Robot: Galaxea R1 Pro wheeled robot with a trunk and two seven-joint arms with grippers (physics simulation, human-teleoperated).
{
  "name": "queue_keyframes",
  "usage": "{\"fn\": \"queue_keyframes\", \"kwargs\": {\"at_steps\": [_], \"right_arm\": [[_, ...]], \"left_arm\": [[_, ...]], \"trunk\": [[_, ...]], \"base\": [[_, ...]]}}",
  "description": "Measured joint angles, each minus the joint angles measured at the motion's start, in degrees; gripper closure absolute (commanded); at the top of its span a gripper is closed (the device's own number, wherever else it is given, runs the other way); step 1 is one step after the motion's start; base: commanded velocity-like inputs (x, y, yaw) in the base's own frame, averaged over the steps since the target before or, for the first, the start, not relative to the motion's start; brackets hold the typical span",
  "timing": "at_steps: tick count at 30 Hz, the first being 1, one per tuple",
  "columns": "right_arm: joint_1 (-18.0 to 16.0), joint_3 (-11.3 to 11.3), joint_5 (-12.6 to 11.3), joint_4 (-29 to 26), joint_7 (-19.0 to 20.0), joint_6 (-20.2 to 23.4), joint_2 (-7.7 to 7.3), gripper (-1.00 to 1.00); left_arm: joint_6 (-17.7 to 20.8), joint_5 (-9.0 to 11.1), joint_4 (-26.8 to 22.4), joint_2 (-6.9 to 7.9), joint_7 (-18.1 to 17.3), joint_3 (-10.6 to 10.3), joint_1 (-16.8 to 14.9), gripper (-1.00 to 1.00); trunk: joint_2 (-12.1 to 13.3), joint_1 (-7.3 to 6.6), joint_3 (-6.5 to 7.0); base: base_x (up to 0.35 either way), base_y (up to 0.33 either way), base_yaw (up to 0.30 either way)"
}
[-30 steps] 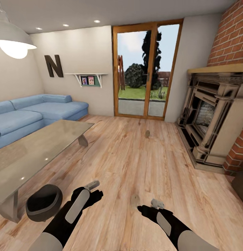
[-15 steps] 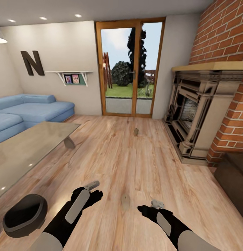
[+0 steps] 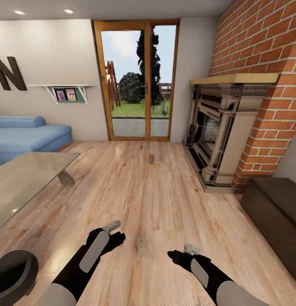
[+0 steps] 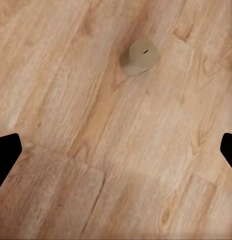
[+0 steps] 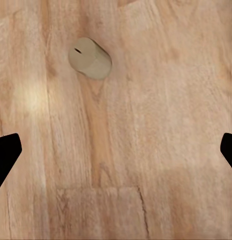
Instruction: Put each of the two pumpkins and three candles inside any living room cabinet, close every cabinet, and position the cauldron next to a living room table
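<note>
Cauldron (image 3: pixel 14 272) sits left of the left pincer (image 3: pixel 115 229), near the table (image 3: pixel 24 178). Both pincers are spread apart, empty. One candle (image 3: pixel 141 245) lies between them; another (image 3: pixel 151 158) stands well ahead. Cabinet (image 3: pixel 275 212) is right of the right pincer (image 3: pixel 188 250). Candles remain unstowed, I judge.

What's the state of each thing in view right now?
near candle: upright on the floor between the arms, not held
far candle: on the floor near the glass door
cauldron: on the floor, mouth up
cabinet: closed
left tool: open, empty
right tool: open, empty
</note>
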Motion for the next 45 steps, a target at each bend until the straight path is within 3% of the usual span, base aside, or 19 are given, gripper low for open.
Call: {"fn": "queue_keyframes", "kwargs": {"at_steps": [7,13,16,45], "right_arm": [[0.02,0.0,-0.11,0.23,-0.01,0.02,0.0,-1.0],[0.02,0.01,-3.61,1.97,0.12,-0.05,0.0,-1.0],[-0.02,0.02,-4.27,2.15,0.13,-0.05,0.0,-1.0],[-0.01,0.02,-4.68,2.54,-0.01,-2.02,-0.3,-1.0]], "left_arm": [[0.01,0.0,0.0,0.01,0.0,0.0,0.0,-1.0],[-0.01,0.0,0.0,0.01,0.0,0.0,0.0,-1.0],[0.01,0.0,0.0,0.01,0.0,0.0,0.0,-1.0],[-0.03,0.6,0.04,0.02,0.01,0.33,0.01,-1.0]], "trunk": [[0.0,0.0,-0.32],[0.0,0.0,-0.59],[0.0,0.0,-0.73],[0.0,0.0,-2.07]], "base": [[0.0,0.0,-0.251],[0.0,0.0,-0.251],[0.0,0.0,-0.252],[0.0,0.0,-0.222]]}}
